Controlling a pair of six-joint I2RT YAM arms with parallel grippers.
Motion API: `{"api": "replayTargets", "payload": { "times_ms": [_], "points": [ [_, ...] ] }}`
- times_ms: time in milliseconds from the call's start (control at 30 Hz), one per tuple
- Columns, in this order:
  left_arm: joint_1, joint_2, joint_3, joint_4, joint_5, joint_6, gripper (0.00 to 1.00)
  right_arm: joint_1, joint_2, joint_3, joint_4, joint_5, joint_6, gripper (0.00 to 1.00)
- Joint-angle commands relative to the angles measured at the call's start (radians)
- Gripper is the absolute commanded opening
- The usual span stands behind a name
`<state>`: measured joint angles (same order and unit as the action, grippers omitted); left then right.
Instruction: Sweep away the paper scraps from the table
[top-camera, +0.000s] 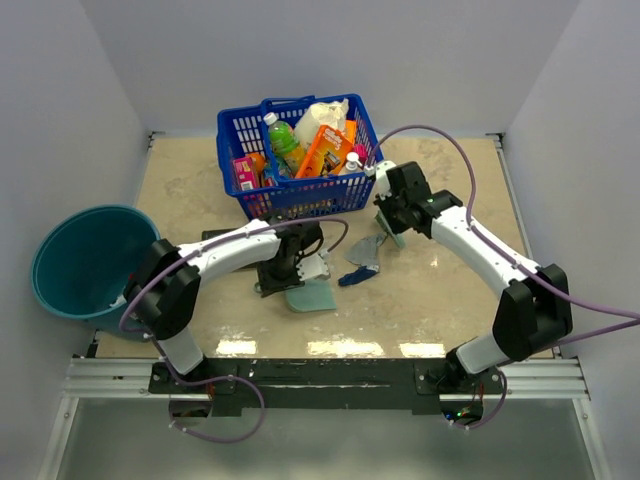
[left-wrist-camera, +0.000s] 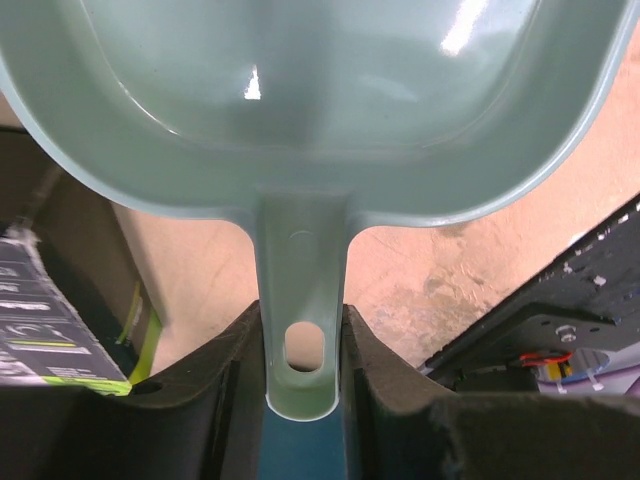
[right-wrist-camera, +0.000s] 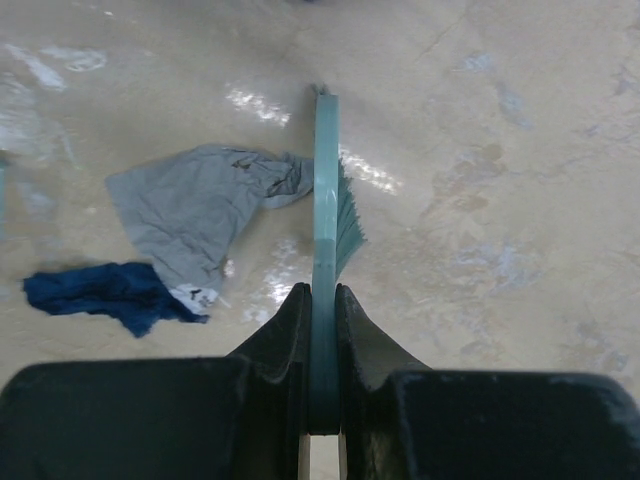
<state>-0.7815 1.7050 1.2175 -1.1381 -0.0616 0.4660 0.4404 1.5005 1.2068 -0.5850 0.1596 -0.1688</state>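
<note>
My left gripper (left-wrist-camera: 303, 350) is shut on the handle of the mint-green dustpan (left-wrist-camera: 300, 100); in the top view the pan (top-camera: 312, 296) lies low on the table (top-camera: 450, 300), in front of that gripper (top-camera: 290, 268). My right gripper (right-wrist-camera: 323, 300) is shut on the mint-green brush (right-wrist-camera: 325, 180), bristles pointing right. A grey paper scrap (right-wrist-camera: 195, 210) lies left of the brush, and a dark blue scrap (right-wrist-camera: 105, 290) lies beside the grey one. In the top view both scraps (top-camera: 362, 262) lie between the dustpan and my right gripper (top-camera: 390, 228). No red or white scraps show.
A blue basket (top-camera: 300, 150) full of bottles and packets stands at the back middle, close behind both grippers. A round teal bucket (top-camera: 85, 260) sits off the table's left edge. A flat black-and-green packet (left-wrist-camera: 50, 330) lies left of the left gripper.
</note>
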Motion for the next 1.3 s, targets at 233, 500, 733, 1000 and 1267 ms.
{"api": "replayTargets", "payload": {
  "times_ms": [233,500,733,1000,1267],
  "points": [
    [-0.016,0.148,0.191,0.032,0.005,-0.033,0.0,0.018,0.004,0.052,-0.033,-0.44,0.361,0.0],
    [-0.015,0.125,0.179,0.104,0.043,-0.063,0.0,-0.158,0.001,0.103,-0.001,-0.651,0.394,0.0],
    [-0.012,0.044,0.057,0.198,0.013,-0.026,0.05,-0.19,-0.072,0.166,-0.12,-0.561,0.259,0.0],
    [0.008,-0.065,-0.031,0.281,0.019,0.036,0.48,-0.19,-0.169,0.128,-0.263,-0.338,0.175,0.0],
    [0.062,-0.149,-0.136,0.44,0.111,0.063,0.53,-0.189,-0.284,0.033,-0.274,-0.33,0.066,0.0]
  ]
}}
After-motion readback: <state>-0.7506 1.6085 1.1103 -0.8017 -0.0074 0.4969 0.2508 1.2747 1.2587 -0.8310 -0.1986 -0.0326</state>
